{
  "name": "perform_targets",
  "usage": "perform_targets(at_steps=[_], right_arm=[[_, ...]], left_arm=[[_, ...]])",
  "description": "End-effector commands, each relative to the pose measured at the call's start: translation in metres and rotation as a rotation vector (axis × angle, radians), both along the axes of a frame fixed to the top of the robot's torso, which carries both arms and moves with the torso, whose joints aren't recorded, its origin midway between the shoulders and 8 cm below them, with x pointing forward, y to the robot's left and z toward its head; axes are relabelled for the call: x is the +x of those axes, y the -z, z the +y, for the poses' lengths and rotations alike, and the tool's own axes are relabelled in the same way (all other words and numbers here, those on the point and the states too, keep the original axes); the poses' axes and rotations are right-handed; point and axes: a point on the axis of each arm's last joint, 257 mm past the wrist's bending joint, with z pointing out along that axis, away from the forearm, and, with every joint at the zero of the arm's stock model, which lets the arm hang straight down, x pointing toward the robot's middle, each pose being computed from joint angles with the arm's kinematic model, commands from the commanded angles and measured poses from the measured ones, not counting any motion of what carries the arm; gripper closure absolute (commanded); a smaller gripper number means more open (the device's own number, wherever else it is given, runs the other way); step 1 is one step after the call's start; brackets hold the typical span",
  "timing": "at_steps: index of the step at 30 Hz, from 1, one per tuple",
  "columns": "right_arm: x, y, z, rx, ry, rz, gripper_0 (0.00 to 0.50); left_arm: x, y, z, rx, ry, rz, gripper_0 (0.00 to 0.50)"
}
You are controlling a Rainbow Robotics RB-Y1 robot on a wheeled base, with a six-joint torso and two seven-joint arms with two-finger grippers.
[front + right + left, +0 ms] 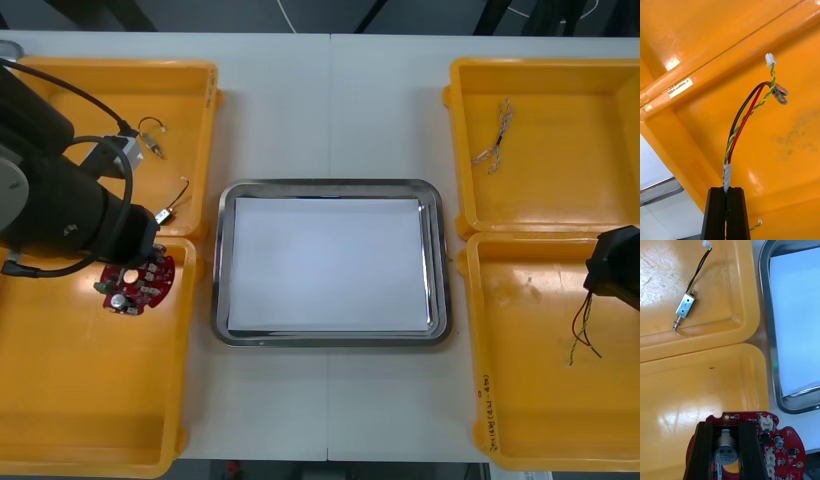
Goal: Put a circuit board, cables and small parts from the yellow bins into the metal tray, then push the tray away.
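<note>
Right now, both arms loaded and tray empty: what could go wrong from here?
1. The left end effector grips the circuit board by one capacitor; the board could pivot or slip in transit.
2. The right end effector pinches the cable near its middle; its loose ends may snag on the yellow bin before reaching the metal tray.

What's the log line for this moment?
left gripper: shut on circuit board, over near left bin | right gripper: shut on cable, over near right bin | metal tray: nothing in it
</note>
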Motion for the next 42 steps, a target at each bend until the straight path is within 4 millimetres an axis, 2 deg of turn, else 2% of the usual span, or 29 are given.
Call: perform_targets(at_steps=[1, 8, 17, 25, 33, 42], right_arm=[[-0.004, -0.028, -0.018, -0.152, -0.146, -0.062, 0.5], [-0.008, -0.045, -0.031, -0.291, -0.283, -0.074, 0.5], [-0.01, -0.064, -0.047, -0.477, -0.479, -0.078, 0.5], [-0.02, -0.07, -0.035, -0.523, -0.664, -0.059, 0.5], [-0.024, -0.07, -0.012, -0.548, -0.86, -0.077, 0.5], [-0.02, -0.061, 0.006, -0.605, -0.99, -0.069, 0.5]], left_arm=[[0.004, -0.021, -0.036, -0.05, -0.03, -0.042, 0.497], [0.003, -0.017, -0.073, -0.081, -0.036, -0.04, 0.498], [0.001, 0.013, -0.112, -0.064, -0.051, -0.04, 0.497], [0.016, 0.042, -0.134, -0.063, -0.059, -0.044, 0.497], [0.031, 0.068, -0.147, -0.059, -0.076, -0.06, 0.496], [0.039, 0.081, -0.152, -0.064, -0.081, -0.072, 0.495]])
